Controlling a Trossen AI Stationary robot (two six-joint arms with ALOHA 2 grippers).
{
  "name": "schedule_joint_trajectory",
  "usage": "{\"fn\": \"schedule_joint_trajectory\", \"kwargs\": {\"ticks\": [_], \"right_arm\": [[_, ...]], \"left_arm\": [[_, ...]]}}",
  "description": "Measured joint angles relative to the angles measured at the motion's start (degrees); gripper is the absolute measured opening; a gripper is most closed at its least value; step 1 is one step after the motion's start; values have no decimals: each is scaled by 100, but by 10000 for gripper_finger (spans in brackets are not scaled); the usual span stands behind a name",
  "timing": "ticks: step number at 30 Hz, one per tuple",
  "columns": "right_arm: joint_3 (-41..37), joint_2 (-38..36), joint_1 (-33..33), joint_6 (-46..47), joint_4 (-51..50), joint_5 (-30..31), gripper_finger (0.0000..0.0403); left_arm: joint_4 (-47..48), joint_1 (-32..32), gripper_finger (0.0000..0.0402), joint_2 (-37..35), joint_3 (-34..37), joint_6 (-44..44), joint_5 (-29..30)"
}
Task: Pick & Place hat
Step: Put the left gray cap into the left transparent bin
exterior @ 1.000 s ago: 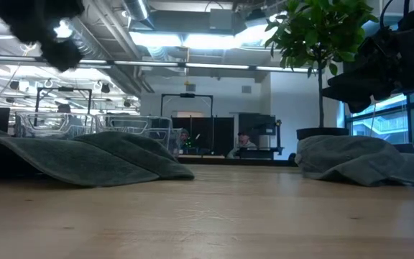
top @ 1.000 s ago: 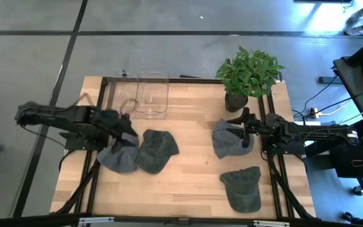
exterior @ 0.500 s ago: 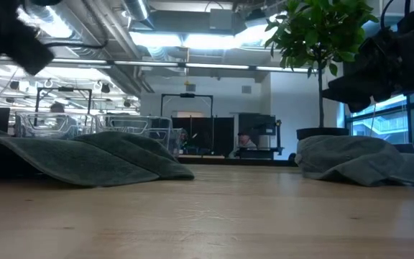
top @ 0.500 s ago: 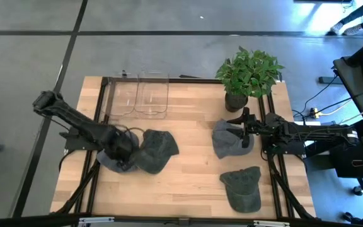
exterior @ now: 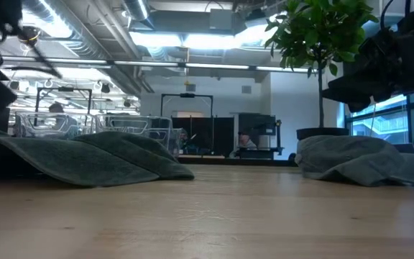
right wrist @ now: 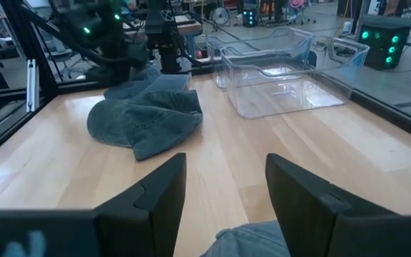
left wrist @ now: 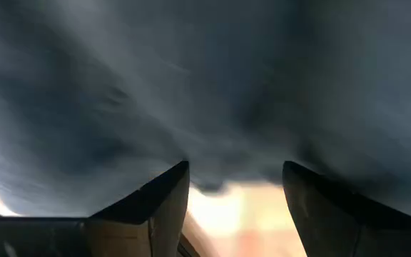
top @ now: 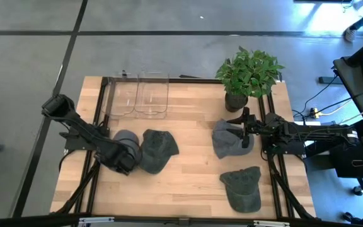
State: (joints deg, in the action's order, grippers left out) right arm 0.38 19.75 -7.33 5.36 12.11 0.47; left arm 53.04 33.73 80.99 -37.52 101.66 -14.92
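Left pincer (top: 123, 159) low on worktop (top: 194, 183) at left side, pressed into grey hat (top: 126, 140); left wrist view shows fingers (left wrist: 155, 207) apart, grey fabric filling gap ahead, not clamped. Green hat (top: 157, 150) touching grey hat on its right. Right pincer (top: 243, 128) over second grey hat (top: 224, 137) near potted plant (top: 247, 72); fingers (right wrist: 152, 196) apart. Second green hat (top: 242, 188) at front right, well apart. Clear container (top: 151, 93) at back of worktop.
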Motion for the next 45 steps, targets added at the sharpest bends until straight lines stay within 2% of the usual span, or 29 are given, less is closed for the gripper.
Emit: {"fn": "schedule_joint_trajectory", "kwargs": {"ticks": [6, 8, 11, 17, 25, 28, 32, 40, 45], "right_arm": [[0, -1, 0, 15, 3, 0, 192], [0, 0, 0, 16, 3, 0, 192], [0, -1, 0, 0, 3, 0, 192], [0, -2, 0, -108, 3, 0, 192], [0, -1, 0, -133, 3, 0, 192], [0, 0, 0, -135, 3, 0, 192], [0, -1, 0, -135, 3, 0, 192], [0, -2, 0, -241, 3, 0, 192], [0, 0, 0, -286, 3, 0, 192]], "left_arm": [[-586, -6, 218, -46, 543, 388, -210], [-940, -12, 216, -46, 586, 361, -321], [-989, -15, 200, -40, 597, 350, -369], [-1055, -19, 133, -29, 603, 348, -365], [-900, -64, 17, -31, 614, -227, -446], [-547, -143, 12, -111, 447, -614, -286], [80, -309, 7, -435, -64, -1054, -215], [2374, -690, 6, -985, -1671, -2102, 96], [3212, -938, 5, -990, -2795, -3454, 245]]}}
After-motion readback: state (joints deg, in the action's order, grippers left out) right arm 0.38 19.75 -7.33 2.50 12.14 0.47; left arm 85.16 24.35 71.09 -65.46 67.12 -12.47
